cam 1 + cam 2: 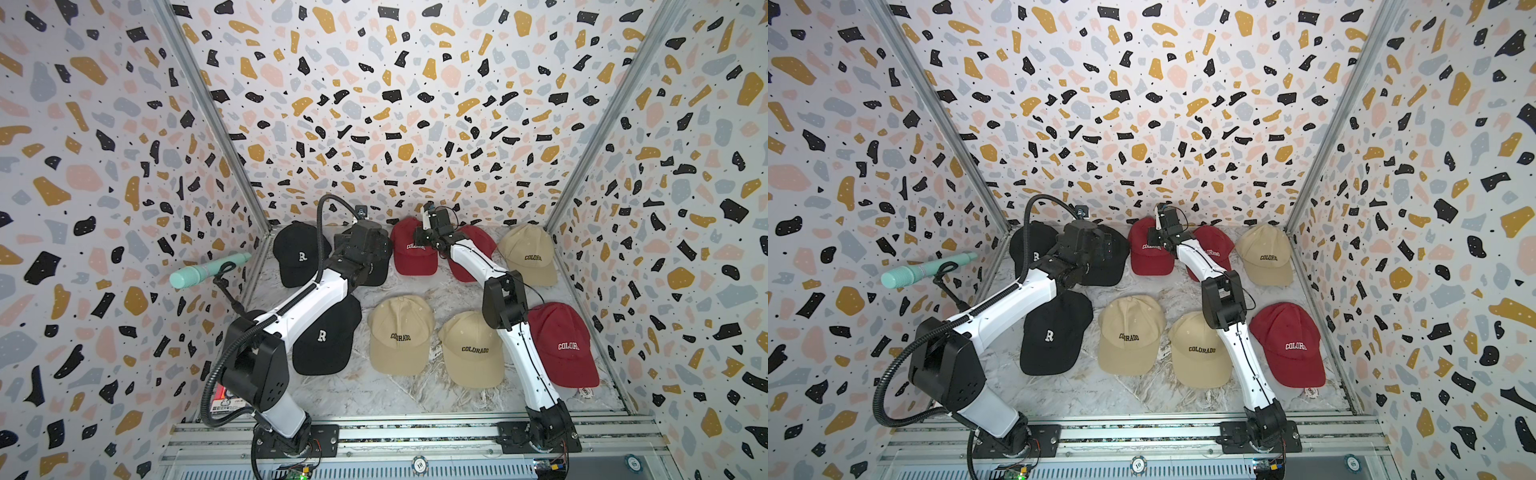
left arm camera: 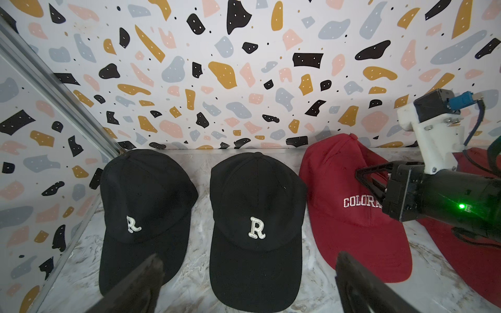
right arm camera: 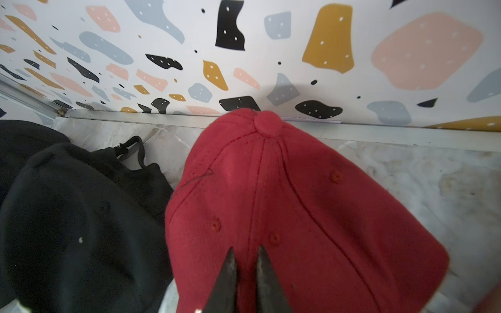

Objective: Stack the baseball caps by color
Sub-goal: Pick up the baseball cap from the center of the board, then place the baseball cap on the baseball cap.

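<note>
The right hand (image 3: 246, 252), nearly closed, pinches the soft crown of a red cap (image 3: 298, 203) lying by the back wall (image 3: 271, 40). Light and floppy, the cap would likely hold better by its stiffer brim. The left hand (image 2: 249, 271) hangs wide open, empty.

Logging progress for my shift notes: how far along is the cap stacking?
Done: nothing, no cap sits on another. In hand: the right gripper pinches the crown of the back red cap beside the black ones; the left gripper hangs open over the back black caps. Left: all three stacks; the tan caps lie untouched.
</note>
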`<state>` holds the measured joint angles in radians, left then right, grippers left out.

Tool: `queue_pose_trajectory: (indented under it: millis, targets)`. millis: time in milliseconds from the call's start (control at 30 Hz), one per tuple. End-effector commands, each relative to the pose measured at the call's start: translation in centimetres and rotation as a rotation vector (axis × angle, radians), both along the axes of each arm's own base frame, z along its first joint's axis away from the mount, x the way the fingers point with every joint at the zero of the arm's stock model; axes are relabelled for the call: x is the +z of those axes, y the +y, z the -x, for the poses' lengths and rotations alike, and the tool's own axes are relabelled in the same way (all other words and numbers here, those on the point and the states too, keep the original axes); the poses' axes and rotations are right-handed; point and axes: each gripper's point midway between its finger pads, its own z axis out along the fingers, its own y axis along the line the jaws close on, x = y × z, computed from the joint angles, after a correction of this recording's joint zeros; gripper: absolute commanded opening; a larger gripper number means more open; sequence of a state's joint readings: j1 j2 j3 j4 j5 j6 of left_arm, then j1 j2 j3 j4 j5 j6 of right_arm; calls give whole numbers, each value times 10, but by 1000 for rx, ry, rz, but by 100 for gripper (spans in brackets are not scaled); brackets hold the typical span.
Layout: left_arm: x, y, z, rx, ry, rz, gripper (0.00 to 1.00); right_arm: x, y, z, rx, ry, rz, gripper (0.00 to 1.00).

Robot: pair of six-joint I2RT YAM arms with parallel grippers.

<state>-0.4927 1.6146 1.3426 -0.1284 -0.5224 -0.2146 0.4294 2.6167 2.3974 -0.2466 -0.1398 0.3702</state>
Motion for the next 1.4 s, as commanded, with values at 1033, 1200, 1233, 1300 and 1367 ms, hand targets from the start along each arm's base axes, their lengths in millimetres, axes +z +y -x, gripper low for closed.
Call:
queue_pose_trajectory:
  millis: [1033, 1200, 1233, 1300, 1367]
  targets:
    - [22, -18, 29, -156, -70, 192, 100, 193, -127, 104, -78, -167, 278, 3]
    - [21, -30, 26, -205, -60, 217, 100, 177, -163, 114, -90, -143, 305, 1]
    - [21, -32, 25, -215, -59, 221, 100, 174, -170, 115, -90, -144, 315, 1]
    - [22, -37, 23, -228, -58, 227, 100, 165, -185, 116, -95, -139, 335, 1]
    - [23, -40, 20, -239, -58, 229, 100, 156, -199, 116, -86, -131, 341, 1]
